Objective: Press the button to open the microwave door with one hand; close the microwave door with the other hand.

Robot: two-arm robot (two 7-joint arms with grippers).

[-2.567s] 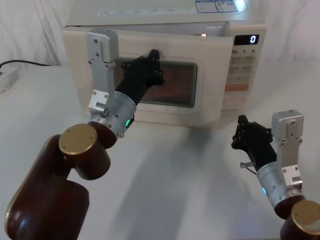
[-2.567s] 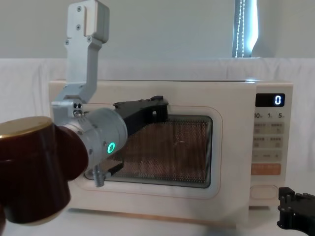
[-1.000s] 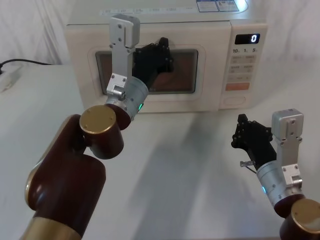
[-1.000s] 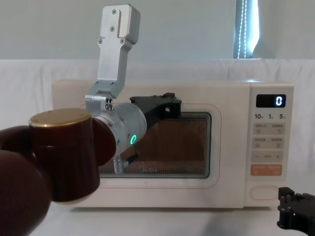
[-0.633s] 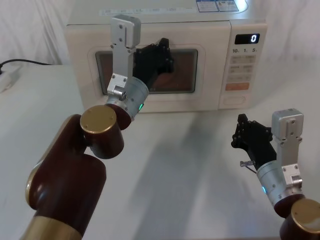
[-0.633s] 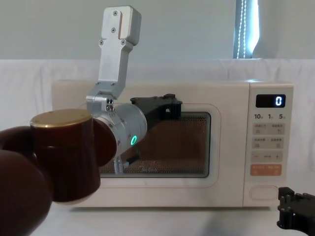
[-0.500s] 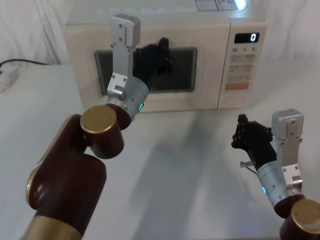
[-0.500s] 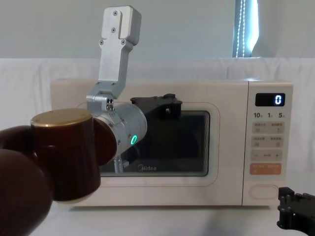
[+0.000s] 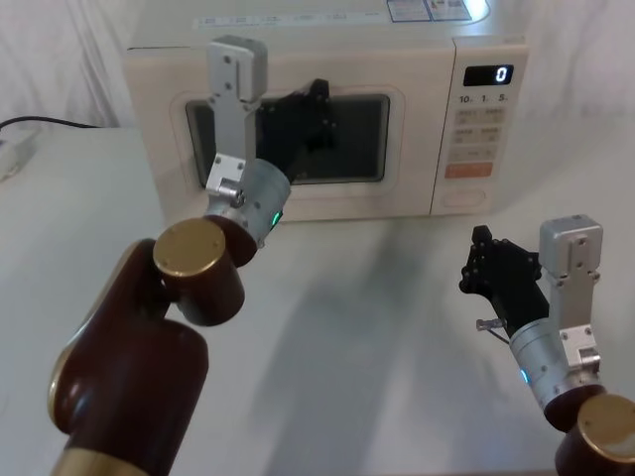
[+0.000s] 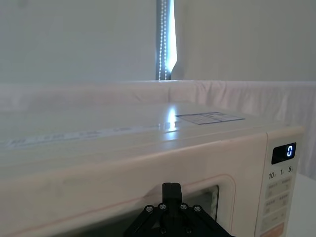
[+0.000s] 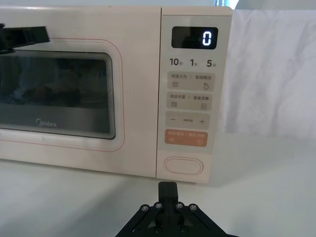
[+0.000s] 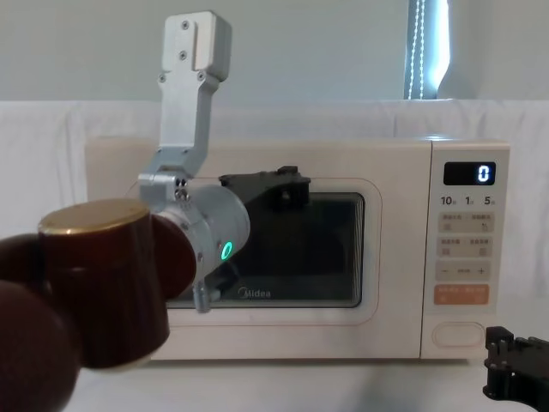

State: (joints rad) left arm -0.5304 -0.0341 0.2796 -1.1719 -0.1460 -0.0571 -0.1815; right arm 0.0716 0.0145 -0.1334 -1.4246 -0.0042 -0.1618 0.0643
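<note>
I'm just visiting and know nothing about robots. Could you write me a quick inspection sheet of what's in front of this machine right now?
Surface: white table, bare in front of the oven.
Job's things: cream microwave at the back, display reading 0. The microwave door sits flush with the front, window dark. The button, a plain pill shape, lies below the orange key, untouched.
Clutter: nothing seen.
Grippers: left end effector is up against the door's window area; whether it touches cannot be told. Right end effector hangs low over the table, in front of the control panel, apart from it.
Cables: a dark cable runs along the table's left edge.
Surroundings: white cloth backdrop, bright light strip behind.
</note>
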